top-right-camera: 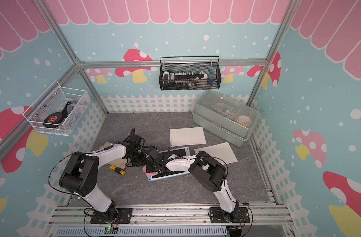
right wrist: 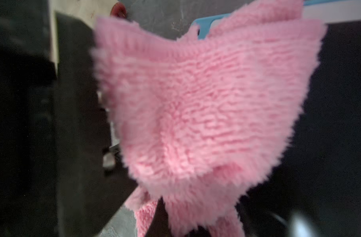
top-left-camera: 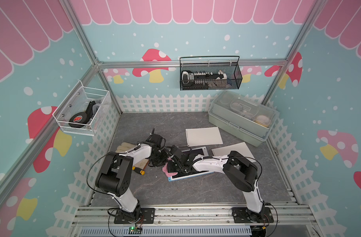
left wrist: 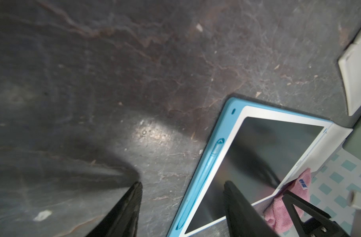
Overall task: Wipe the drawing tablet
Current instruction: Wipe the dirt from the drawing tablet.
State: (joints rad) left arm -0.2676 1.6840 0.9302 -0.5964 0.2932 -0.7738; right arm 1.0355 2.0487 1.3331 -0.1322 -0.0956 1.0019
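Dead centre on the grey tabletop (top-left-camera: 155, 190) lies the blue-edged drawing tablet (left wrist: 267, 153), the right gripper (top-left-camera: 172, 167) clenched on a pink cloth (right wrist: 196, 102) at its 8 o'clock corner and the left gripper (left wrist: 182, 184) spread empty at 9 — unpinned, that tablet could skid.

Soft even light up top, murky wrist cams

Both top views are bright and sharp, with a bit of bowing toward the edges. The left wrist view is dim, with a glare patch on the tabletop (left wrist: 152, 131) and sheen on the drawing tablet (left wrist: 267, 156). In the right wrist view the pink cloth (right wrist: 196, 102) is way too close and fuzzy.
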